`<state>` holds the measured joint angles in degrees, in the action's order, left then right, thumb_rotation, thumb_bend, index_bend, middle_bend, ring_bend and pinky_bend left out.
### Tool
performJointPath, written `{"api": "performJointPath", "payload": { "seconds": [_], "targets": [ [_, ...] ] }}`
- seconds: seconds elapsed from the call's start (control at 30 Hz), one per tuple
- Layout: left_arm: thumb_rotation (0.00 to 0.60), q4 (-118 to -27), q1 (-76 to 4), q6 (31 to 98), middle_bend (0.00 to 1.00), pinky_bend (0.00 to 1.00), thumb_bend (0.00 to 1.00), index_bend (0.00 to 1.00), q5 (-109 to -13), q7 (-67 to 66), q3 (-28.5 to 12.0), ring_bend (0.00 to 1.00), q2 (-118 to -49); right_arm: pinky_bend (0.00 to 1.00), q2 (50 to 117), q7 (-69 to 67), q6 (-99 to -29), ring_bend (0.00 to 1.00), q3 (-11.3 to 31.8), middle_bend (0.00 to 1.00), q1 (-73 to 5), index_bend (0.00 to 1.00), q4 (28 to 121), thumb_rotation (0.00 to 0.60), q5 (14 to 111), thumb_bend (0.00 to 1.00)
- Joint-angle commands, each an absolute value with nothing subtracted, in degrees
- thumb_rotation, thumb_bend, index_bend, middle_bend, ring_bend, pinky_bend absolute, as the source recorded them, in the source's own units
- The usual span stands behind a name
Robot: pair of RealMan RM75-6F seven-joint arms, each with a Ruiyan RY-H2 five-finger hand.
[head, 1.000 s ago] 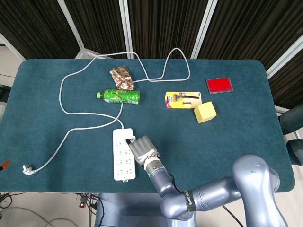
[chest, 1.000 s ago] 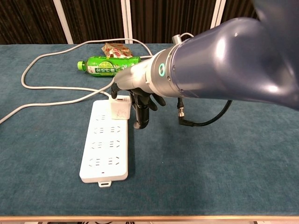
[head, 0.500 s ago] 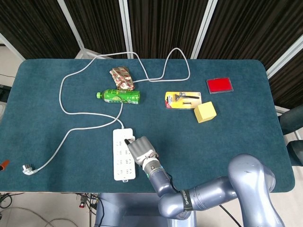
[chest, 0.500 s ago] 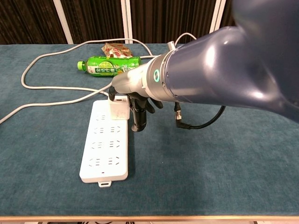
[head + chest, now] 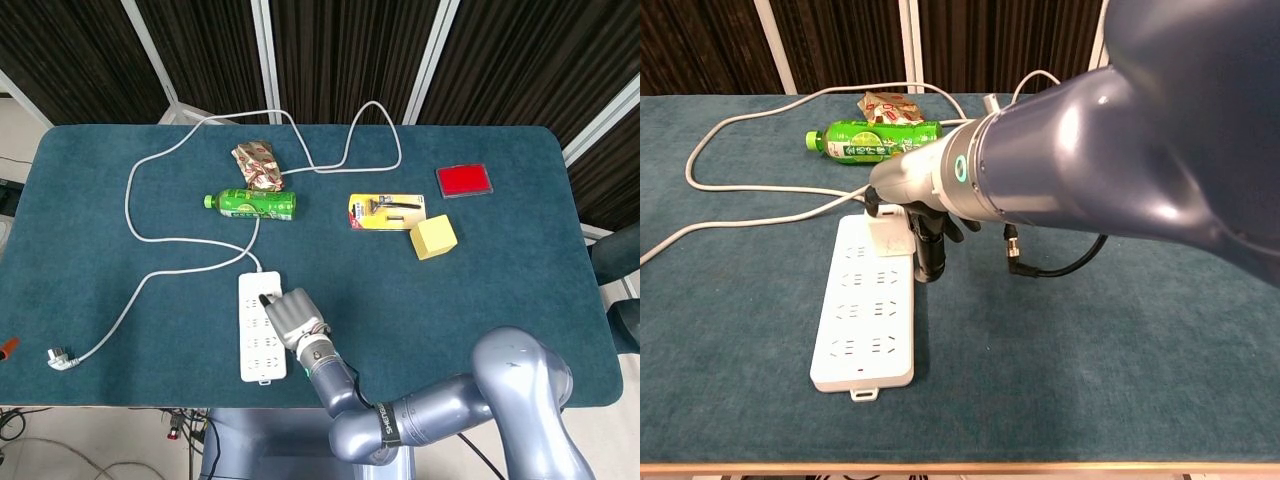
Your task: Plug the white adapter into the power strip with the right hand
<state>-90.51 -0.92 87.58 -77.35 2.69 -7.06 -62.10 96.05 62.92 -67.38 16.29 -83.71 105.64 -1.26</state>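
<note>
Right hand (image 5: 293, 316) has shifted slightly left since 1.0 s ago, further over the power strip (image 5: 260, 353). Head view: hand covers strip's upper right sockets. Chest view: right hand (image 5: 925, 225) grasps white adapter (image 5: 887, 237) at strip's (image 5: 868, 340) far end.
</note>
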Motion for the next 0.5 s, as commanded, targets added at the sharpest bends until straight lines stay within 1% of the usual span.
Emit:
{"api": "performJointPath", "payload": {
  "seconds": [0.03,0.5],
  "targets": [
    [0.6,-90.5,-0.9,87.6,0.0,0.0,0.08,0.22,-77.3,2.7,-7.1,0.0,-62.1,0.66,96.2,63.0,-67.5,0.68,16.2,0.64,-83.9,0.19,105.6,0.6,-1.3,0.42],
    [0.6,-90.5,-0.9,87.6,0.0,0.0,0.08,0.22,-77.4,2.7,-7.1,0.0,-62.1,0.66,96.9,63.9,-67.5,0.68,15.6,0.65,-84.2,0.25,104.7,0.6,-2.0,0.42]
  ]
}}
